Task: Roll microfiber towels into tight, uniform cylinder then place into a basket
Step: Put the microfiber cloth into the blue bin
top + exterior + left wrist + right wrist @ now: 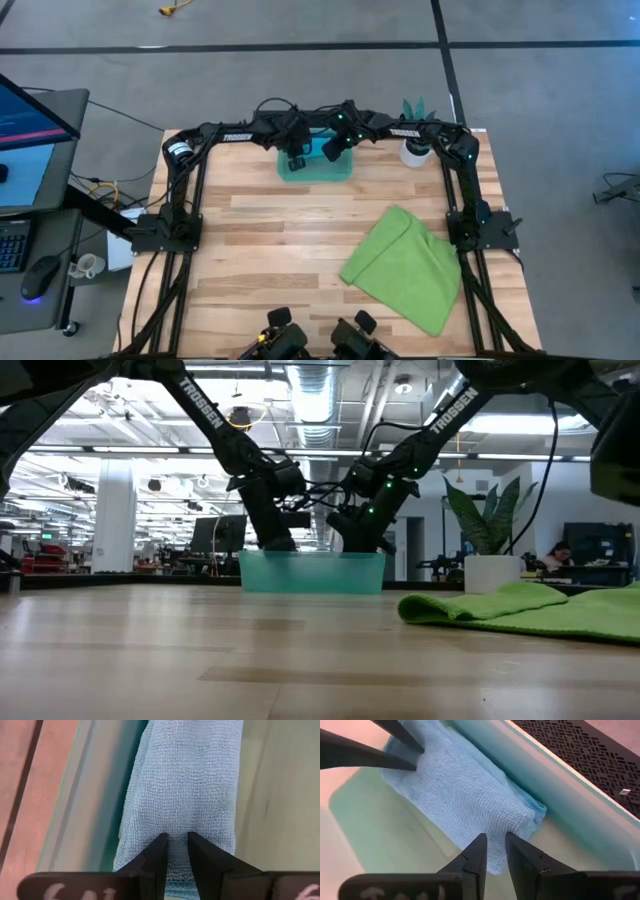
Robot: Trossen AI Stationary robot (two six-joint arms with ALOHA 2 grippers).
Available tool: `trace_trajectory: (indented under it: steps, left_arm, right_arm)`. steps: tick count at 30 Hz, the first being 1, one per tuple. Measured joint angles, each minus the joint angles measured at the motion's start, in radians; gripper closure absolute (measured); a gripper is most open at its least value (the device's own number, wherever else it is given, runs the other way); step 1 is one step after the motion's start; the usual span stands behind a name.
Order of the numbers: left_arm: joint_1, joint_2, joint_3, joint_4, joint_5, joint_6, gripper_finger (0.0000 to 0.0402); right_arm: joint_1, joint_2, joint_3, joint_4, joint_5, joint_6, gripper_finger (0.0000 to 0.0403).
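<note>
Wooden planks of the bench [300, 240] run wide under me, with an open hall beyond them. Largest thing on it is the lime-green towel [408, 268], lying loosely folded and not yet rolled on my right side, well apart from both my hands and nearer my right arm.

At the far edge sits the basket [340, 172], its teal walls low. Both my arms reach into it from above. Inside lies the blue towel [465, 795], rolled into a flattish cylinder; its long axis runs along the basket's length, close against one long wall.

My left hand [174, 842] is at one end of the roll, fingers set narrowly, pinching a fold of the blue cloth. My right hand [492, 842] is at the other end, fingers equally narrow and pressed on that end's edge; it looks like a light nip of cloth.

So the blue roll seems placed. I judge the next step is to let go, lift clear, and turn to the green towel, which lies toward me and to the right.
</note>
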Motion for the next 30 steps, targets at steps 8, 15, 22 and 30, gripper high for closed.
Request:
trace_trajectory:
  steps: [8, 15, 22, 30]
  left_arm:
    - [0.0, 0.0, 0.066, -0.08, 0.036, -0.008, 0.0331]
    - [0.0, -0.001, 0.084, -0.127, 0.075, -0.008, 0.0331]
    - [0.01, -0.074, 0.084, -0.169, 0.09, -0.016, 0.0331]
    - [0.024, -0.188, 0.018, -0.164, 0.124, -0.05, 0.0331]
  right_arm:
    - [-0.001, 0.0, 0.0, -0.011, 0.0, 0.001, 0.0308]
    - [-0.001, 0.0, 0.0, -0.012, 0.0, 0.002, 0.0308]
    - [-0.001, -0.002, 0.0, -0.011, -0.005, -0.004, 0.0308]
    - [-0.001, -0.025, 0.0, -0.016, -0.015, -0.019, 0.0308]
